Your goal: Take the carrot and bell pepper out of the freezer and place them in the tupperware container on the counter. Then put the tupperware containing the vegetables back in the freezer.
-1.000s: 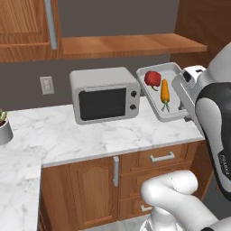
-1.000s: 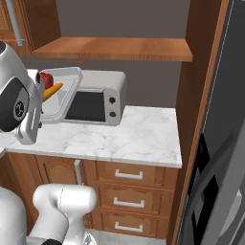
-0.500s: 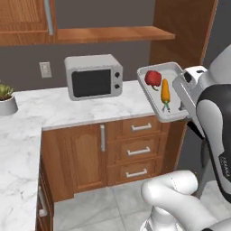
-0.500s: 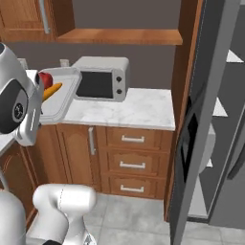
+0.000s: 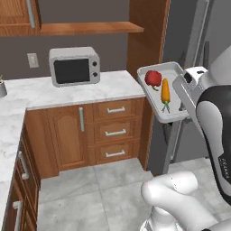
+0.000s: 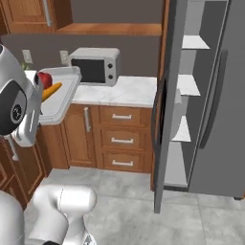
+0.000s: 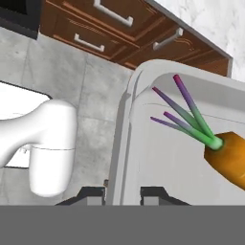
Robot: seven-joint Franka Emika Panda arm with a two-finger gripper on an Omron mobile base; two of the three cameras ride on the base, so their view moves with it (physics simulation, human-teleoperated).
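The gripper (image 7: 122,194) is clamped on the near rim of the tupperware container (image 5: 155,106), its jaws pinched on either side of the wall at the bottom centre of the hand view. The container is carried in the air at centre right of the left base view, with the carrot (image 5: 165,90) and the bell pepper (image 5: 153,78) lying side by side inside it. The tray is held by one edge only, so it could be tipped and the vegetables spilled onto the floor. The freezer (image 6: 210,95) stands open at the right of the right base view, and its door edge or a shelf could be struck on entry.
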